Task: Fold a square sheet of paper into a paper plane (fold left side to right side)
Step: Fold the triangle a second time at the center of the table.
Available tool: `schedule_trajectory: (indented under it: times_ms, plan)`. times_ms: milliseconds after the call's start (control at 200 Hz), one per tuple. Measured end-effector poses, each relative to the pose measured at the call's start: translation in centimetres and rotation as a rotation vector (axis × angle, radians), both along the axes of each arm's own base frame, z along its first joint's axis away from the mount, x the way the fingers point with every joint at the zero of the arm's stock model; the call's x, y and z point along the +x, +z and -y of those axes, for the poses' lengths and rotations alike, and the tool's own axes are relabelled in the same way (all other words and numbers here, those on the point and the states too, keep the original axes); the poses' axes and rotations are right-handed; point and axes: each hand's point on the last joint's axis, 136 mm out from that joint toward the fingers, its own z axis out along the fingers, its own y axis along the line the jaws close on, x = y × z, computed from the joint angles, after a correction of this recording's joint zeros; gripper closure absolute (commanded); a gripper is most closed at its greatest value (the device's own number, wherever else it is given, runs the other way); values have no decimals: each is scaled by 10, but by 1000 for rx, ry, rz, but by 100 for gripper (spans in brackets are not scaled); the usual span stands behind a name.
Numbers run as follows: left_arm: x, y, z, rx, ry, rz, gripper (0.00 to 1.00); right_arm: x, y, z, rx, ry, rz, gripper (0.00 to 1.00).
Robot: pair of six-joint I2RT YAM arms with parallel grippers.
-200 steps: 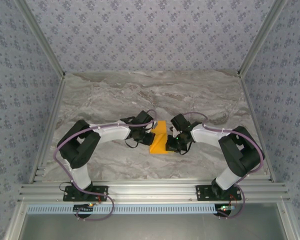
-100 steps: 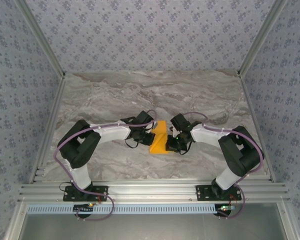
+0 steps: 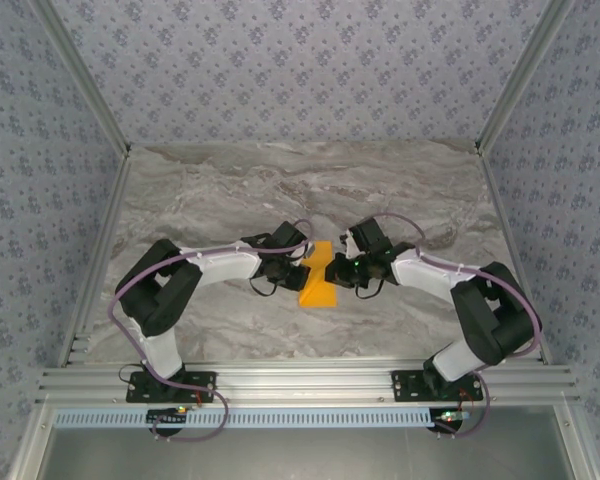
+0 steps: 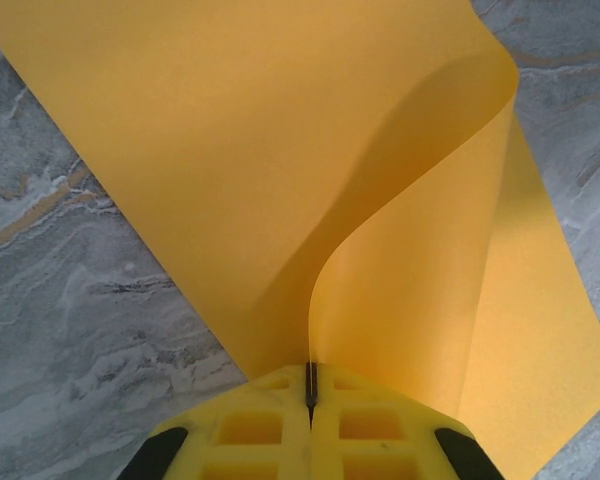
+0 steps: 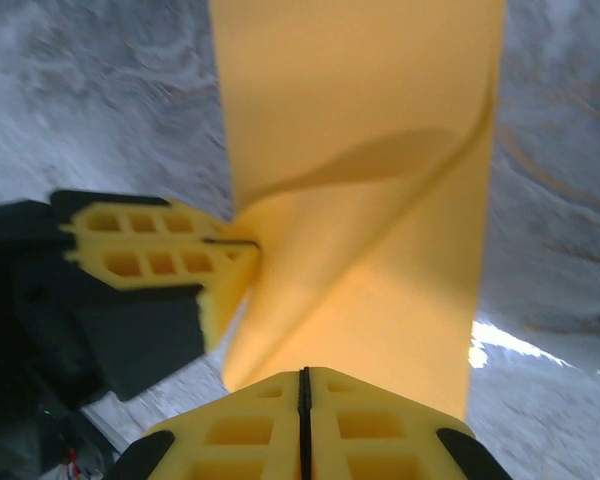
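Marbled grey desk [image 3: 280, 190] spreads under both arms. Left tool [image 4: 310, 385] is clamped shut on one edge of the sheet [image 4: 260, 150], and right tool [image 5: 303, 385] is close by, above the sheet. Between them the sheet curls upward, the rest lying at mid-desk.

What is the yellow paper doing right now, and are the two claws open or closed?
paper: partly flat on the table, with one flap lifted and curled over, not pressed flat.
left claw: shut, pinching the lifted part of the paper.
right claw: slightly open, above the paper.
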Motion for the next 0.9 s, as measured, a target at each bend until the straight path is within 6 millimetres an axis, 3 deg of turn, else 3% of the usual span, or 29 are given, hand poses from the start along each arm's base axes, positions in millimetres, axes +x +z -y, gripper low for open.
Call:
schedule_trajectory:
  times_ms: [370,620,899]
  plan:
    - [0,0,0,0,-7,3,98,24,-18,-24,63,-30,-26,90]
    - [1,0,1,-2,-7,1,99,25,-21,-34,64,-9,-27,90]
    - [1,0,2,-5,-8,0,98,22,-29,-30,26,-3,-45,90]
